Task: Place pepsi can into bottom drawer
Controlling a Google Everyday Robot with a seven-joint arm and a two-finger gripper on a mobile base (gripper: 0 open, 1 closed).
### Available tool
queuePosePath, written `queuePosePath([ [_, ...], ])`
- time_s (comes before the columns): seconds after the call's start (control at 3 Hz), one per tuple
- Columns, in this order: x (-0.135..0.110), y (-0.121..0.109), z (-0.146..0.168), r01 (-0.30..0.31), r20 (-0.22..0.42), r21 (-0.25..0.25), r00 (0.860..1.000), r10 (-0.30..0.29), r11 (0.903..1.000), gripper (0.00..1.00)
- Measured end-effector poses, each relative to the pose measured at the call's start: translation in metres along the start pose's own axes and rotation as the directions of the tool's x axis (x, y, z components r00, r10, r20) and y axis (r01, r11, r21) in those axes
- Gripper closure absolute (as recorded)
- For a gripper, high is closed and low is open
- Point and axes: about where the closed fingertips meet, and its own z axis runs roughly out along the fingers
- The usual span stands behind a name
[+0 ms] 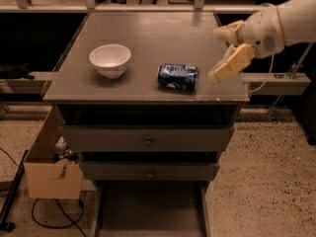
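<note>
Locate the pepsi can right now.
Camera view: the pepsi can lies on its side on the cabinet top, front-centre, right of the white bowl; the open claw hovers just to its right.

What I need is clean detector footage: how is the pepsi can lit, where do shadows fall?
Camera view: dim, warm light; the pepsi can, on its side on the cabinet top, shows faint glints; the bottom drawer lies in shade; the open gripper, hovering right of the can, is brightly lit.
</note>
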Motion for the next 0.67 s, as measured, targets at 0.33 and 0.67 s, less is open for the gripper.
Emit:
queuePosePath([
  [0.33,-0.003,0.002,0.024,-0.015,0.041,-0.036,0.999,0.016,0.9992,0.0],
  [0.67,-0.002,-0.003,0.047,0.011,-0.022,-0.042,1.0,-0.012,0.9991,0.0],
])
